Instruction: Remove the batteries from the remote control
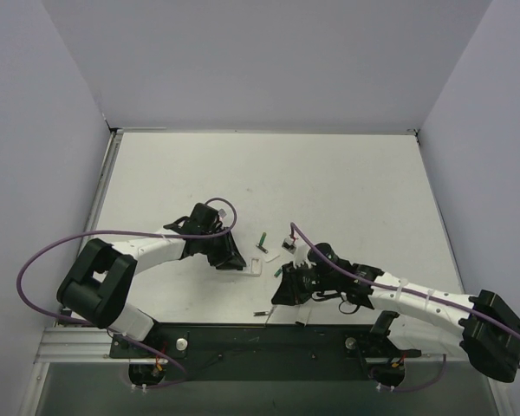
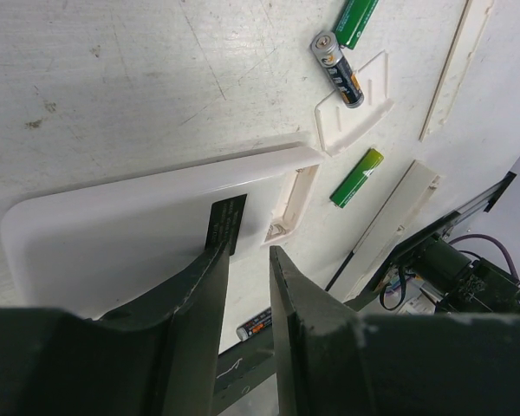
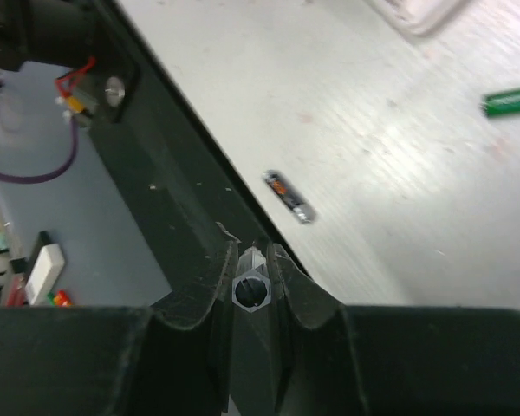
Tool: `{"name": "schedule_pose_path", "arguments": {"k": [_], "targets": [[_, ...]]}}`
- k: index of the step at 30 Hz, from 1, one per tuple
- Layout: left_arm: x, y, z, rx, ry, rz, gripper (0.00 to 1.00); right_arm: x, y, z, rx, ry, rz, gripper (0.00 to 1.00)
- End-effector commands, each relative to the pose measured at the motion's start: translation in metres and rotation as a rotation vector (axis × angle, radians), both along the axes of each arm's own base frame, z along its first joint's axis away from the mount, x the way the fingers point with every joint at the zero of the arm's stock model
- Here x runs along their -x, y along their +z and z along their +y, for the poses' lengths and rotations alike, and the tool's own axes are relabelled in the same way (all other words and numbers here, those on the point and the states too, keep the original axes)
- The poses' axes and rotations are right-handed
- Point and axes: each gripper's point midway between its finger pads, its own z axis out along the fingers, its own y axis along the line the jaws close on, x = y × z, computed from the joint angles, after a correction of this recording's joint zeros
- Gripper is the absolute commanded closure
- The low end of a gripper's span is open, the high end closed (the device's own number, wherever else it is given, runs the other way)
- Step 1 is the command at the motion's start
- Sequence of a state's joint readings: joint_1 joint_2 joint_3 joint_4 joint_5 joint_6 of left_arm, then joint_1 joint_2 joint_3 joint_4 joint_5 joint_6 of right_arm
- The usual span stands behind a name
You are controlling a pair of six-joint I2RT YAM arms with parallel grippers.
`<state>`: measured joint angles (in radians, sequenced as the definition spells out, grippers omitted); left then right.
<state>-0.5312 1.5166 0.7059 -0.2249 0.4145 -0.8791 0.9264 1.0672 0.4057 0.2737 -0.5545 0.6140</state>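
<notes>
Top view: I see even, diffuse overhead light; the white table [image 1: 269,173] reads bright, with only faint, soft shadows beneath the left arm [image 1: 156,250]; its near edge falls darker. Left wrist view: sharp on the remote [image 2: 113,234], with a mild sheen along its rim; the left gripper [image 2: 249,253] looms dark and soft-edged. Right wrist view: my poorest picture; the dark battery [image 3: 289,197] is blurred; the table washes out at upper right.
</notes>
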Motion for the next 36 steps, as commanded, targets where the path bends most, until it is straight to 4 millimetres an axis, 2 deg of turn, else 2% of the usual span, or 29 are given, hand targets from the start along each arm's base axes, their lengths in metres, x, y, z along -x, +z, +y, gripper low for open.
{"name": "schedule_pose_path", "arguments": {"k": [1, 5, 14, 23, 36], "targets": [[-0.004, -0.014, 0.016, -0.111, 0.018, -0.022, 0.63, -0.018, -0.018, -0.033, 0.176, -0.130, -0.080, 1.00], [-0.005, -0.010, 0.016, -0.113, 0.020, -0.027, 0.63, -0.036, -0.017, -0.036, 0.199, -0.196, -0.148, 1.00], [-0.004, -0.008, 0.021, -0.127, 0.024, -0.043, 0.63, -0.040, -0.028, -0.023, 0.151, -0.213, -0.113, 1.00], [-0.004, -0.008, 0.021, -0.127, 0.024, -0.045, 0.63, -0.041, -0.009, -0.011, 0.068, -0.214, -0.117, 1.00], [-0.007, -0.004, 0.020, -0.130, 0.022, -0.052, 0.63, -0.044, 0.006, 0.004, -0.015, -0.202, -0.114, 1.00]]}}
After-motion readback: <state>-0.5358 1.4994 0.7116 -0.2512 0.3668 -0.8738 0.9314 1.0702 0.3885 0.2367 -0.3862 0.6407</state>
